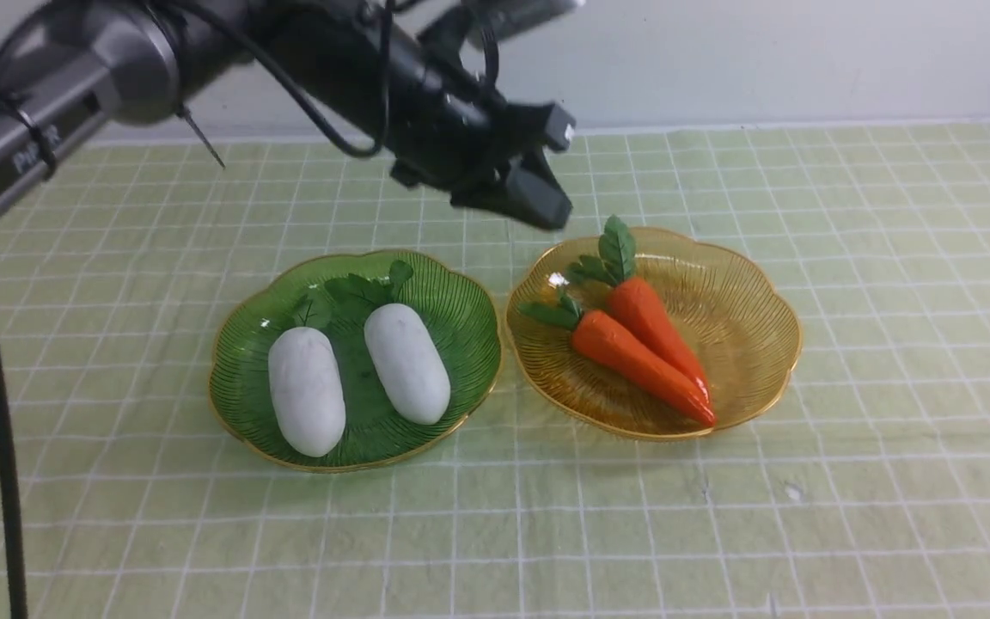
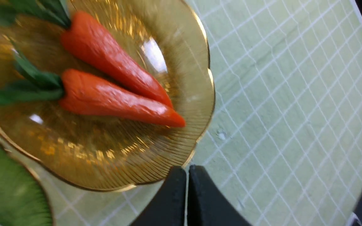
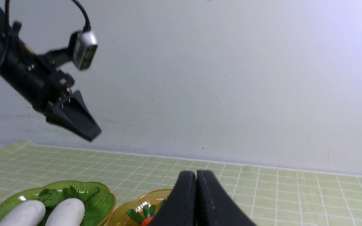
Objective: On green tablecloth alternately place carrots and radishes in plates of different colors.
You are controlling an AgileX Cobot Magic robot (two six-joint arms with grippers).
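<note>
We see a pale green tablecloth (image 1: 890, 258) with a white grid covering the counter. Two scalloped, gold-rimmed plates sit on it, nearly touching: a dark green plate (image 1: 471, 344) and, at its three o'clock, an amber plate (image 1: 744, 335). Two white radishes (image 1: 406, 361) lie side by side in the green plate, with their leaves toward twelve o'clock. Two orange carrots (image 1: 641, 368) lie in the amber plate and meet near their tips. Their leaves point toward eleven o'clock and their tips toward four o'clock.

The left pincer (image 1: 551, 211) hangs in the air above the amber plate's eleven o'clock edge, clear of the carrots. Its jaws are pressed together and hold nothing. The right pincer (image 3: 196, 179) is likewise closed tight and empty. It is raised, apparently on the near side of the plates, and does not show in the front view.

We judge the carrots to be light, rigid and glossy, so slippery toward the narrow tip. The thick shoulder just below the leaves looks like the surest hold. The radishes look matte and plump, best pinched across the middle. The plates seem to be thin plastic and could slide if nudged. Every vegetable appears sorted.
</note>
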